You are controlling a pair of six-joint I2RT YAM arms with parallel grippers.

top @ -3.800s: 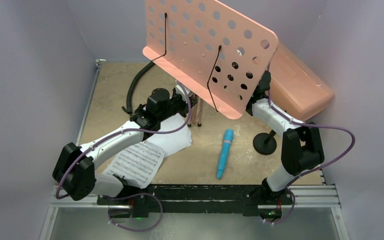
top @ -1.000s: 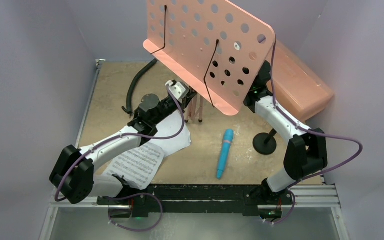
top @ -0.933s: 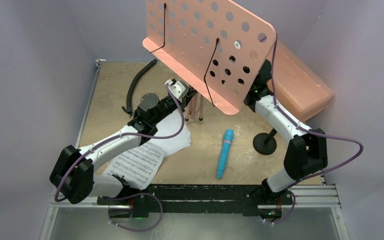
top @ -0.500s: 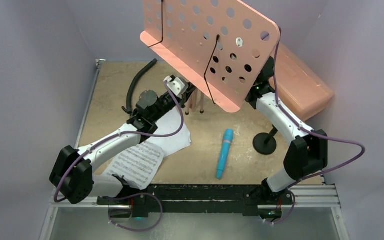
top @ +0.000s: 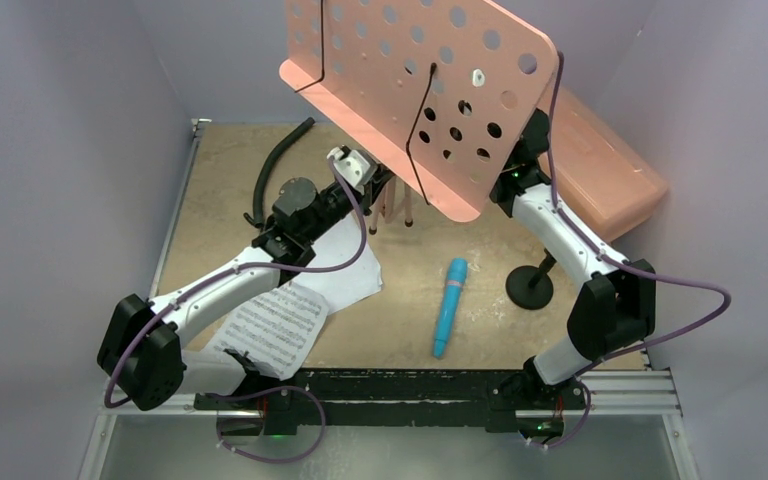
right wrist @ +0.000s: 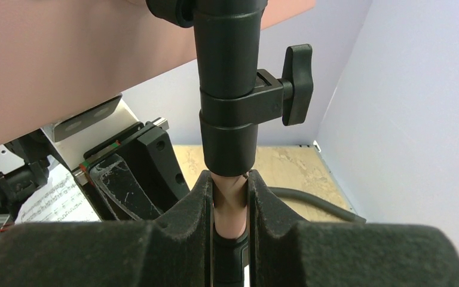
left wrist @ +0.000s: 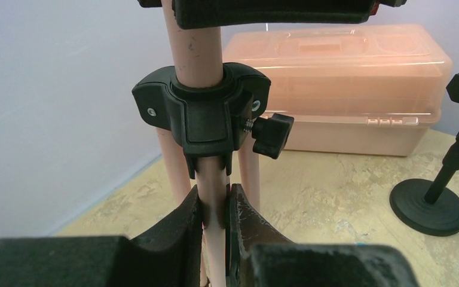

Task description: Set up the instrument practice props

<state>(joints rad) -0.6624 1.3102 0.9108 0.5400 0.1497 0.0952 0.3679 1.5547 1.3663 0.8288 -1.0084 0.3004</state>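
Stand [top: 420, 90] is at the far middle of the table [top: 220, 170], upright between the two arms. Its perforated desk sits tilted and high, with the hose [top: 275, 170] to one side and the box [top: 600, 165] to the other. Both grippers hold it. The left gripper [left wrist: 215, 206] is clamped narrow on the thin pink tube just under the black leg collar [left wrist: 202, 113]. The right gripper [right wrist: 230, 191] is clamped on the pink pole just below the black height clamp [right wrist: 230, 101]. The legs [top: 400, 205] hang close together beside the tube, not spread. Whether their feet touch the table I cannot tell.

The step in hand looks like opening the tripod and planting the stand. To do that well, the right grip should carry the weight and hold the pole plumb. The left grip should work the tube against the collar straight along the pole, with no twist. The desk makes the stand top-heavy, so neither grip should let go until all three feet bear. The feet should land apart from the mic stand [top: 530, 285], the mic [top: 449, 305] and the pages [top: 290, 300], which lie nearer the arms.
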